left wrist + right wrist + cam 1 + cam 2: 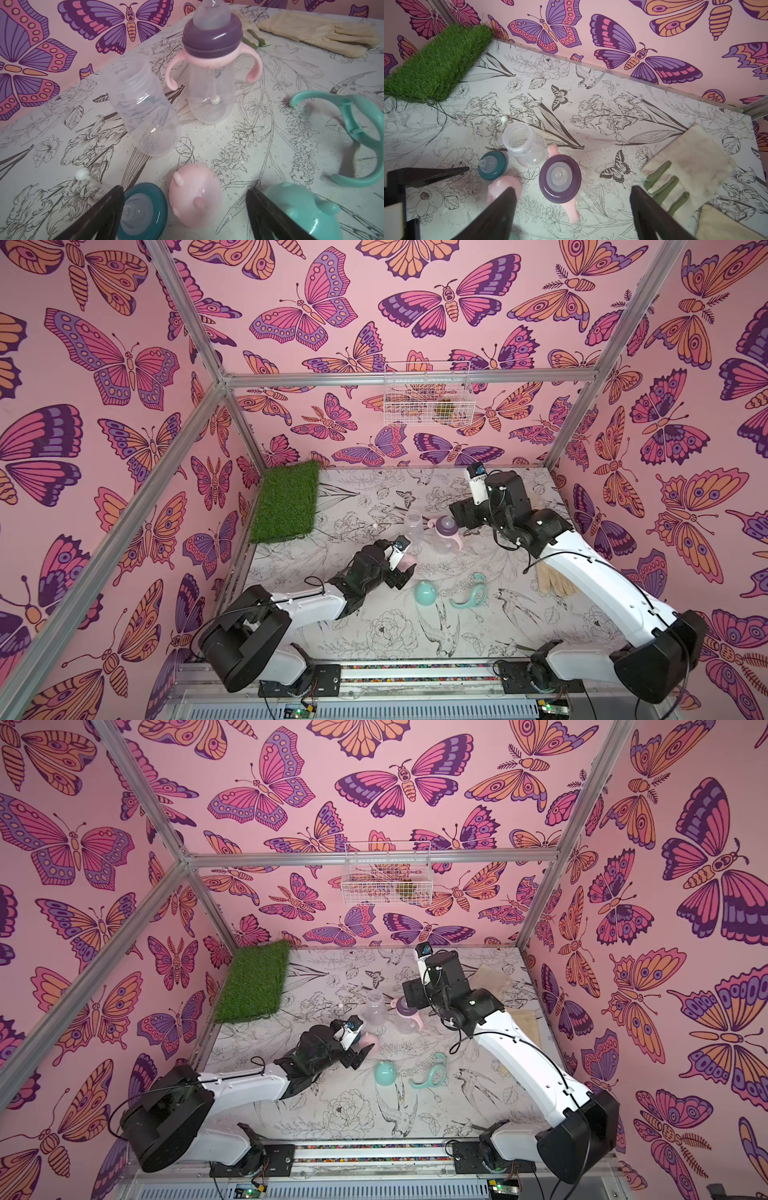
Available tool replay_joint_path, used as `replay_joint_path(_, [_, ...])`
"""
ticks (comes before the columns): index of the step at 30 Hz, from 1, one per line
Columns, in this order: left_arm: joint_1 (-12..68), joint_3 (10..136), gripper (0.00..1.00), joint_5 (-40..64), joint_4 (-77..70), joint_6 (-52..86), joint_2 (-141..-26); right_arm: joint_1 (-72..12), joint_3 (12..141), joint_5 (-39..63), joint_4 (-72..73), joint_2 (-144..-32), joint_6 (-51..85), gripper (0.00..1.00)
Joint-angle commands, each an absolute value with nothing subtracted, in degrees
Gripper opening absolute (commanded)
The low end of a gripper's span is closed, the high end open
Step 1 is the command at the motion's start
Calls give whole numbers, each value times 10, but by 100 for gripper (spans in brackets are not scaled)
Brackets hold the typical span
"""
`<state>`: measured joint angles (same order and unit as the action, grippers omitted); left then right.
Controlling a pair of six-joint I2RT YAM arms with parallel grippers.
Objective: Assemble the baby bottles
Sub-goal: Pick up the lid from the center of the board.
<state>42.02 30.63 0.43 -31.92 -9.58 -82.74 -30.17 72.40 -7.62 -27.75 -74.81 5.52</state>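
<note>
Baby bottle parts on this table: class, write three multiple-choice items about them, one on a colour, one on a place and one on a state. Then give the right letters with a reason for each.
1. The collar on the pink-handled bottle is:
A purple
B teal
C white

2. The pink dome cap lies:
A on that bottle
B on the table, between the open left pincer tips
C hanging in the air

3. The clear bottle without handles is:
A lying flat
B capped
C upright, neck open

Answers:
1 A: the left wrist view shows a purple ring under the nipple.
2 B: the cap rests on the tabletop, with a gap to each tip.
3 C: the right wrist view looks down into its open mouth.
</note>
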Motion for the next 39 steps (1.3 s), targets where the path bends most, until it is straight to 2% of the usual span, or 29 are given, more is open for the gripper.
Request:
replay_joint_path(1, [419, 331, 89, 13, -338, -83, -858, -300, 705, -87, -294, -735, 51, 88])
replay_joint_path(10, [429, 366, 84, -4, -345, -89, -941, -300, 661, -98, -280, -701, 61, 88])
replay_joint_path(21, [433, 386, 89, -23, -337, -91, -991, -299, 642, -112, -278, -679, 61, 88])
replay_joint_path(31, [434, 400, 78, -32, -318, -98, -1011, -298, 629, -116, -279, -669, 60, 88])
replay_joint_path(39, [436, 394, 61, -19, -302, -97, -1004, -296, 629, -114, -276, -670, 60, 88])
